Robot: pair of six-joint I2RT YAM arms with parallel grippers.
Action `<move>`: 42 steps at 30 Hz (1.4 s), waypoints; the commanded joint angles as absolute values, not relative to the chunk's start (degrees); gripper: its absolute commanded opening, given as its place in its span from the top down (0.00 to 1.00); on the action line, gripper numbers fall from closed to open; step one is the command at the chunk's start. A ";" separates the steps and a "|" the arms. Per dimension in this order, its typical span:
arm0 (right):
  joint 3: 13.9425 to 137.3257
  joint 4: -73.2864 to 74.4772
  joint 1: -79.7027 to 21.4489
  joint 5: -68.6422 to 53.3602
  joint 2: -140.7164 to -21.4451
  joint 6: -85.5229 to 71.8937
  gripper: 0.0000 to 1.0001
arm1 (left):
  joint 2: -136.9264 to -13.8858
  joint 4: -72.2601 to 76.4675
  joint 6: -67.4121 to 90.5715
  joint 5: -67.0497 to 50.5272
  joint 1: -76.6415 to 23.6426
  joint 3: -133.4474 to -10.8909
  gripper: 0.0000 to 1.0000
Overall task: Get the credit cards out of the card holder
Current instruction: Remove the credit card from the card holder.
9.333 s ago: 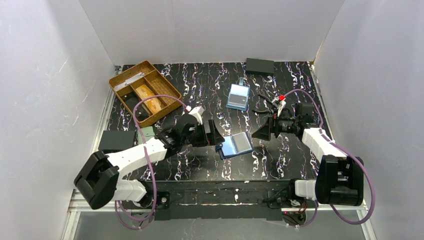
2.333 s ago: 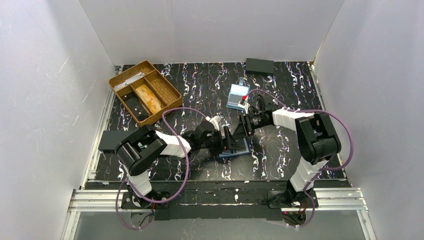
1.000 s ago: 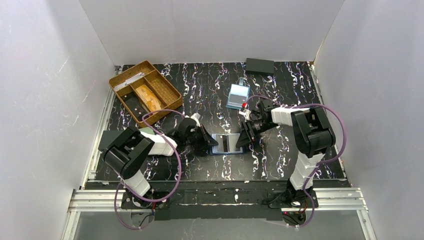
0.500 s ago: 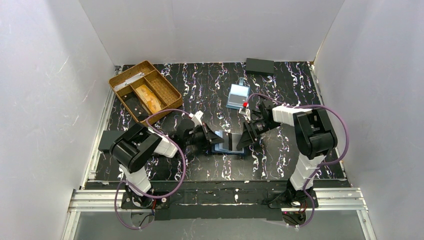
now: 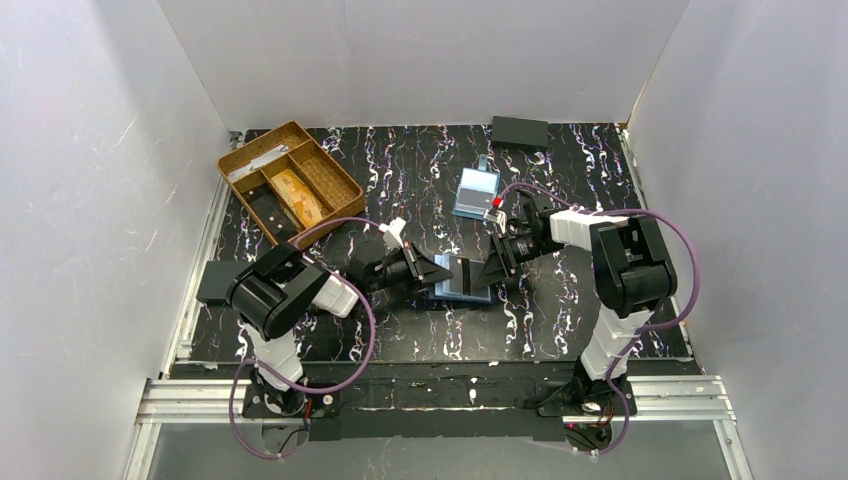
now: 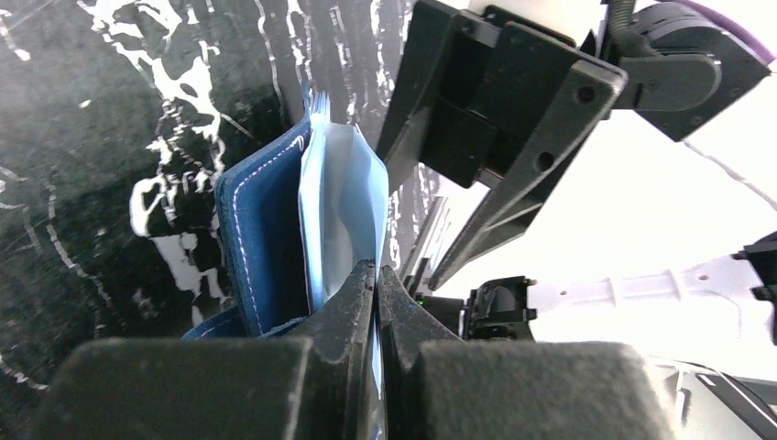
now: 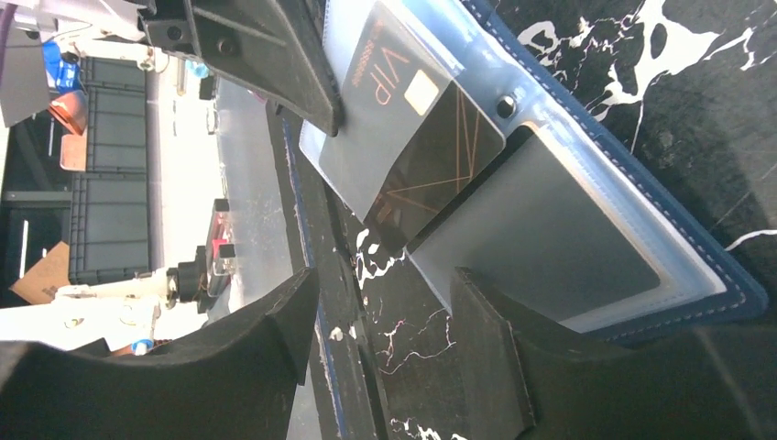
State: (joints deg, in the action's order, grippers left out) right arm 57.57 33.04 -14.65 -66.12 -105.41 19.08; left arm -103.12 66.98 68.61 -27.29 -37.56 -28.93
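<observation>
Left end effector (image 6: 376, 275): pressed together, pinching the near edge of a pale inner sleeve of the card holder (image 6: 264, 229).
Right end effector (image 7: 389, 307): spread, nothing between the fingers; aimed at the open sleeves, just short of them.
Changed, right side: jaws narrower than a second ago.
Changed, holder: a second ago flat and open on the desk (image 5: 400, 160); now raised on its left side and tilted toward the right arm, between the two end effectors.
Meaning: probably held up and steadied so the right fingers can reach a card; none out yet.
Credit card (image 7: 412, 156): dark, with orange lines, a chip and "VIP" lettering; tucked partly under a frosted sleeve.
Cover: navy, leather-like, pale stitching along rounded edges.
Sleeves: translucent pale-blue plastic, thin and floppy, one snap stud.
Card feel: likely stiff, slick and thin, so hard to catch by the edge.
Desk surface: black with white marbling, flat.
</observation>
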 commanded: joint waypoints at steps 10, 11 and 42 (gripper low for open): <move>57.66 29.54 -12.52 -75.50 -107.45 13.85 0.37 | -106.24 78.83 73.27 -31.22 -37.74 -31.25 1.00; 57.70 29.59 -12.49 -75.82 -107.62 13.67 0.37 | -106.31 78.90 73.36 -31.39 -37.88 -31.46 1.00; 55.09 22.94 -9.74 -61.12 -109.91 5.63 0.99 | -115.09 77.96 74.72 -27.99 -36.63 -28.84 1.00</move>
